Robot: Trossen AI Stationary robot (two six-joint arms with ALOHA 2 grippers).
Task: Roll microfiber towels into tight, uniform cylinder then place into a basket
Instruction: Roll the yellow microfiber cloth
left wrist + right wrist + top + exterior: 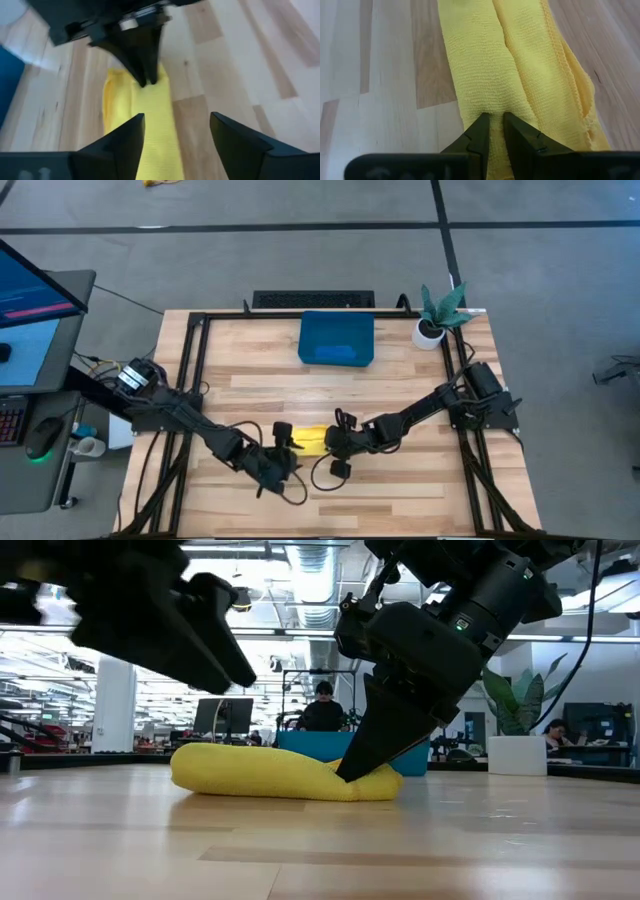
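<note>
The yellow towel (307,439) lies folded into a long, soft strip on the table's near middle, resting on its whole underside (270,772). My right gripper (334,442) stands at the towel's right end, shut on the cloth (490,75). My left gripper (283,448) hangs open above the towel's left end, clear of it in the low view (215,650); in its wrist view (177,130) the towel (150,115) runs below its fingers. The dark teal-blue basket (336,338) stands at the far middle. No blue towel shows apart from it. My right gripper pinches a small fold of the towel's top surface (492,111) between its two fingers, at the strip's right end (372,783). The fingers (375,745) come down from above, slanting from the right. The towel stays lying on the table, slack.
A small white pot with a green plant (434,320) stands at the far right corner. A dark frame rail (195,370) runs along the table's left, right and far sides. Bare wood (330,395) lies between the towel and the basket. A person (322,710) sits beyond the table.
</note>
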